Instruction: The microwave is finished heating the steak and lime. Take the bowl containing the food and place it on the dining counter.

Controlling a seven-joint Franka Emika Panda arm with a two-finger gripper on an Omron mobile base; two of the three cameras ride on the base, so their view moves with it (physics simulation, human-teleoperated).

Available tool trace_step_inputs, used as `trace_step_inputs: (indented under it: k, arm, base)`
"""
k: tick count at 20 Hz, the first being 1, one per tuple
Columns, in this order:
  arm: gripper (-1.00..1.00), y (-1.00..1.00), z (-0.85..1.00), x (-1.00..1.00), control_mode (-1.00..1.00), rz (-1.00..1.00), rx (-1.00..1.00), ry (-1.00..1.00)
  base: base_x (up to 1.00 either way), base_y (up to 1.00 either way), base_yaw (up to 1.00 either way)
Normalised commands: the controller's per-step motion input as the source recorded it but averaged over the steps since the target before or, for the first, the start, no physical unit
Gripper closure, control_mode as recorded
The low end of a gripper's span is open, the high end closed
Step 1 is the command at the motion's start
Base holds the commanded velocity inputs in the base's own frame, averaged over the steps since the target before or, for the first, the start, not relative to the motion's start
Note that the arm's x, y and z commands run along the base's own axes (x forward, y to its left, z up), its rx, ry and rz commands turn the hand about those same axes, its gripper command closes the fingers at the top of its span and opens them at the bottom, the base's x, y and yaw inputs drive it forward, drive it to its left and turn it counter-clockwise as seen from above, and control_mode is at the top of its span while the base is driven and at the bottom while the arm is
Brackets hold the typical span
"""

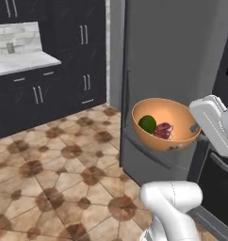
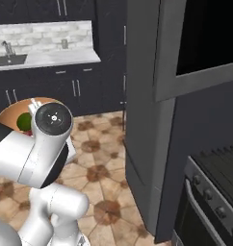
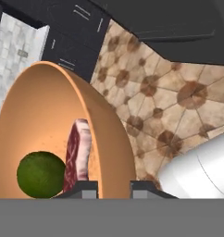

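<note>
One bowl [image 1: 175, 123] (tilted), one lime [image 1: 147, 124], one steak [image 1: 163, 130].

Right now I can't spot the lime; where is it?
The lime sits inside the bowl, left of the steak, carried in the air before the tall grey cabinet front.

base views: behind arm, share bowl [image 1: 165, 123] | hand view: close
</note>
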Motion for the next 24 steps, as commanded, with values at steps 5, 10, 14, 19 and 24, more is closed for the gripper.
trace_step_inputs:
  k: [5, 10, 14, 19, 24]
  arm:
    - [1.00, 0.00, 0.00, 0.00, 1.00, 0.00, 0.00, 0.00]
    - [1.00, 0.00, 0.00, 0.00, 1.00, 0.00, 0.00, 0.00]
    - [1.00, 0.00, 0.00, 0.00, 1.00, 0.00, 0.00, 0.00]
    - [1.00, 0.00, 0.00, 0.00, 1.00, 0.00, 0.00, 0.00]
    - [1.00, 0.00, 0.00, 0.00, 1.00, 0.00, 0.00, 0.00]
  base:
    - [-0.15, 0.33, 0.40]
    - [0.45, 0.62, 0.27]
    - [0.62, 0.64, 0.26]
    - [0.61, 0.63, 0.26]
    - [0.66, 0.49, 0.30]
